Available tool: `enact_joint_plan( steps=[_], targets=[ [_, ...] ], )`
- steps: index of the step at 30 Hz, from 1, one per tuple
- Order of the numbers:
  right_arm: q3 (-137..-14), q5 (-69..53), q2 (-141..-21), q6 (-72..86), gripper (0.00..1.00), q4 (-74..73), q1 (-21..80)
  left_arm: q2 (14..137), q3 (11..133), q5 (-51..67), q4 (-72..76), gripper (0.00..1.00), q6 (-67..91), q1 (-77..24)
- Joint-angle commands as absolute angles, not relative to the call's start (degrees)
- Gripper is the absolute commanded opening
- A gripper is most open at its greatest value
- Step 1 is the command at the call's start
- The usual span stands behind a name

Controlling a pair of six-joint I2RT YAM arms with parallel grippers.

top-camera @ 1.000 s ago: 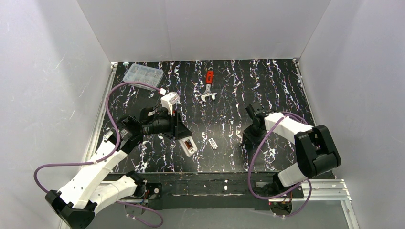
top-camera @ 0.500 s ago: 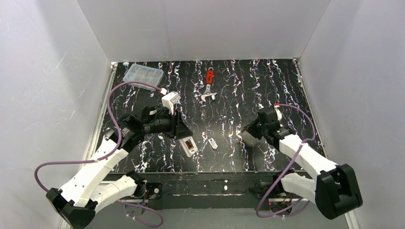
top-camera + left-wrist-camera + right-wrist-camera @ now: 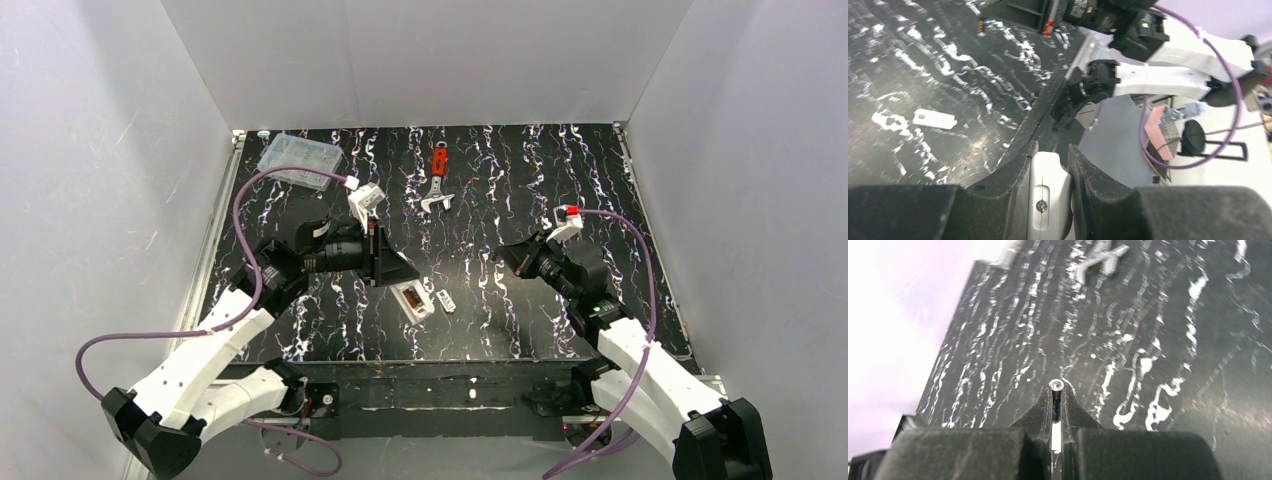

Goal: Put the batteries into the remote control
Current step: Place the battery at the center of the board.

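A: How much of the remote control (image 3: 1047, 200) do you see from the left wrist?
B: Only 1 end, pinched between the 2 fingers (image 3: 1008, 175) of the left gripper (image 3: 1050, 156). The rest is cut off by the bottom edge.
A: And what does the right gripper (image 3: 1056, 389) hold?
B: A thin object (image 3: 1056, 385); only its round metal tip and part of its dark body show, so I cannot tell what it is. From above it is too small to see.
A: The wrench (image 3: 1098, 261)?
B: Blurred there, and cut by the top edge. What lies in the clear box (image 3: 298, 155) is too small to tell.
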State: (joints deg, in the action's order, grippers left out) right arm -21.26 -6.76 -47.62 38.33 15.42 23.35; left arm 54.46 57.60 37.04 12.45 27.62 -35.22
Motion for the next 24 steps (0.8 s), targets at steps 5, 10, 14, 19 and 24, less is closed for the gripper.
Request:
enact_joint_plan(
  steps=[5,10,14,19,24],
  targets=[
    [-18.7,-20.5,-44.3,29.2,0.01,30.6,23.2,54.4,53.8,55.0,42.7,0.00,40.9,-35.0],
    [-17.3,-22.2,-43.4,29.1,0.01,34.8,23.2,55.4,54.4,56.0,47.1,0.00,44.5,-35.0],
    [-17.4,-24.7,-42.5,27.6,0.01,36.0,23.2,55.2,54.4,55.2,45.3,0.00,43.6,-35.0],
    [-18.5,-30.8,-41.0,25.7,0.01,39.9,23.2,53.5,54.6,49.1,34.3,0.00,38.0,-35.0],
    [-22.9,-40.9,-39.0,20.4,0.01,40.7,23.2,53.3,56.8,41.6,18.9,0.00,31.3,-35.0]
  ],
)
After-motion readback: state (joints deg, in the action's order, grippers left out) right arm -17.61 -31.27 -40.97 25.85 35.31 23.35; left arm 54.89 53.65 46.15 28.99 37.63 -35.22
